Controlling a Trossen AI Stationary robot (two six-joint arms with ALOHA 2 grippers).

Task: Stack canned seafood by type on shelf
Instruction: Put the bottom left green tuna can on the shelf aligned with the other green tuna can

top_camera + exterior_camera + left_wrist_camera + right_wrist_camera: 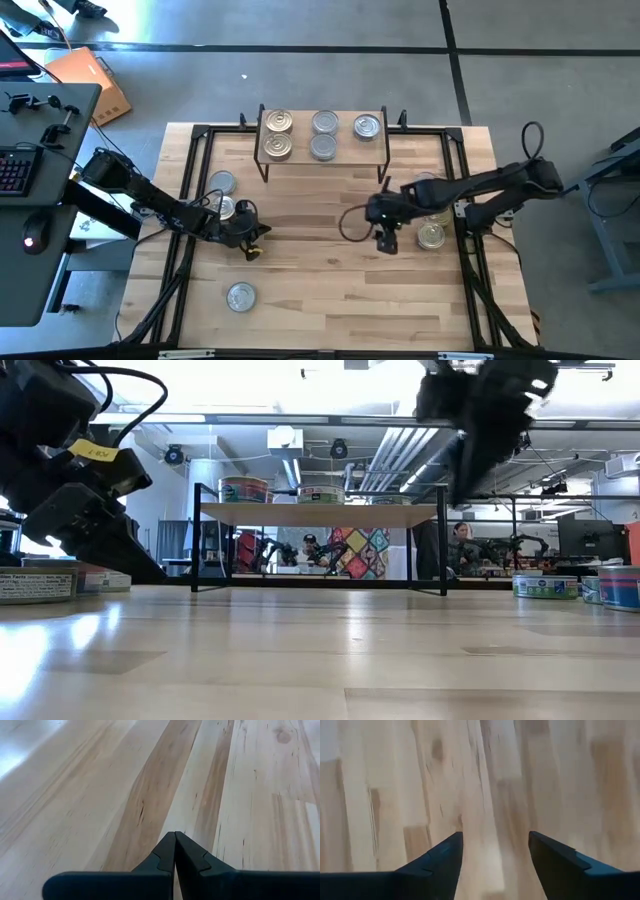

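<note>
Right end effector parted, empty, above bare table (left end effector pinched closed)

The left arm is reaching in from the table's left edge, its forearm slanting toward the middle of the surface. The left gripper is hanging low over the wood on the left half, fingers pressed tip to tip with nothing between them. The right arm is stretching in from the right edge, elbow raised, wrist bending downward. The right gripper is pointing down near the table's centre, its fingers standing apart and empty.
</note>
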